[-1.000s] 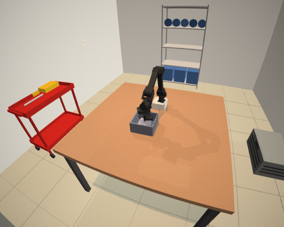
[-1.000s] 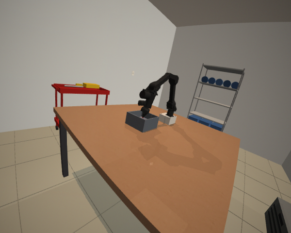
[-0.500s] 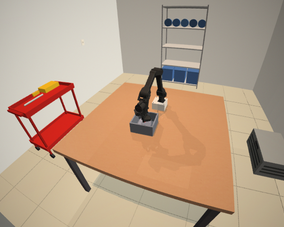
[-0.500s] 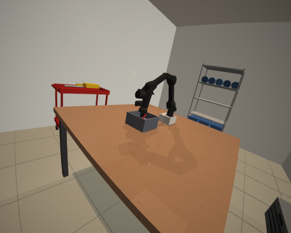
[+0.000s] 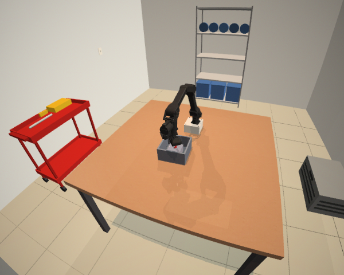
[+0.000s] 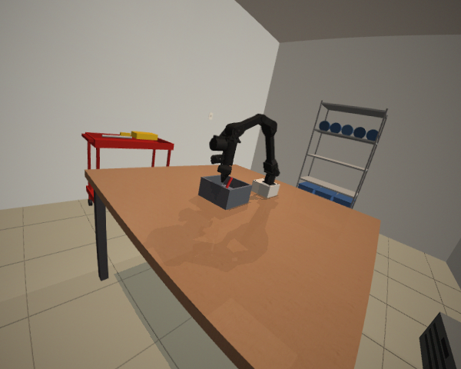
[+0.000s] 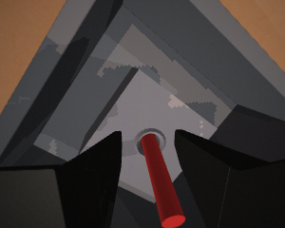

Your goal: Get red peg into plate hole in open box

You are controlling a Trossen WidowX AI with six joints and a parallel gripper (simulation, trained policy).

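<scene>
The red peg (image 5: 175, 146) (image 6: 229, 182) (image 7: 163, 182) stands inside the open grey box (image 5: 170, 156) (image 6: 213, 194) (image 7: 214, 43) and leans. In the wrist view its lower end is at the round hole in the pale plate (image 7: 147, 95) on the box floor. The end seems to be in the hole's mouth; how deep is hidden. Much of the peg stands out above the plate. My gripper (image 7: 148, 137) is partly open, low over the box. Its black fingers stand on both sides of the peg, with a visible gap on each side.
The box walls surround the plate and the fingers. The white base block (image 5: 192, 128) (image 6: 266, 188) of the arm stands behind the box on the wooden table (image 5: 240, 165) (image 6: 302, 270). A red cart (image 5: 62, 156) stands left of the table.
</scene>
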